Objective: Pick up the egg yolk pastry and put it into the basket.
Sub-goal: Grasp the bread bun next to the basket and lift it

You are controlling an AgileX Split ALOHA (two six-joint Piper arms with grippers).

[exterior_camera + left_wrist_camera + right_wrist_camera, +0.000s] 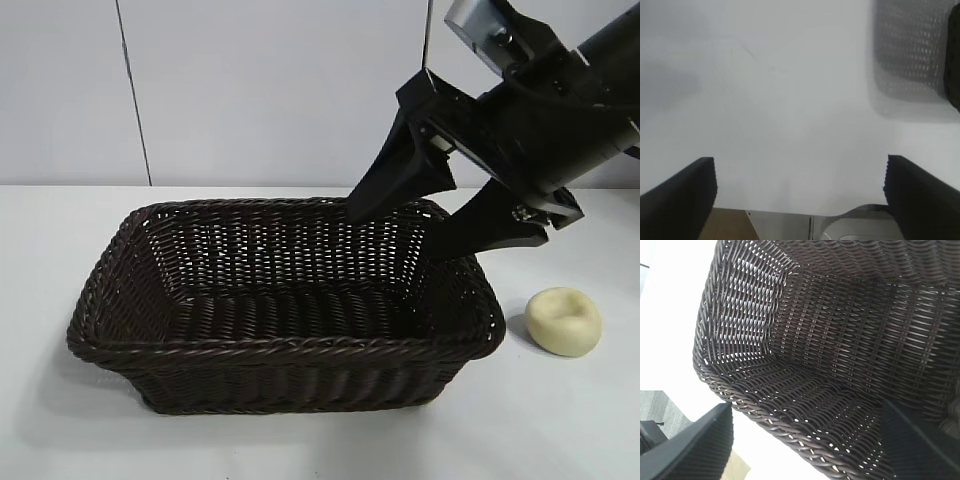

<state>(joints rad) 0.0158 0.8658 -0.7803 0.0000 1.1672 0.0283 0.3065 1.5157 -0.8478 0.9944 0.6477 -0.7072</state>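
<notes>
**Basket empty, pastry on the table, right gripper poised open**

The basket (280, 300) fills the table's middle, empty, ready to receive. The right gripper (415, 222) hangs over its rim at about two o'clock, fingers apart and holding nothing, angled into the basket rather than at its target. The egg yolk pastry (564, 320) sits on the table at the basket's three o'clock, just beside it. The left gripper (800, 192), absent from the exterior view, is spread wide over bare table; its arm is unseen.
</notes>
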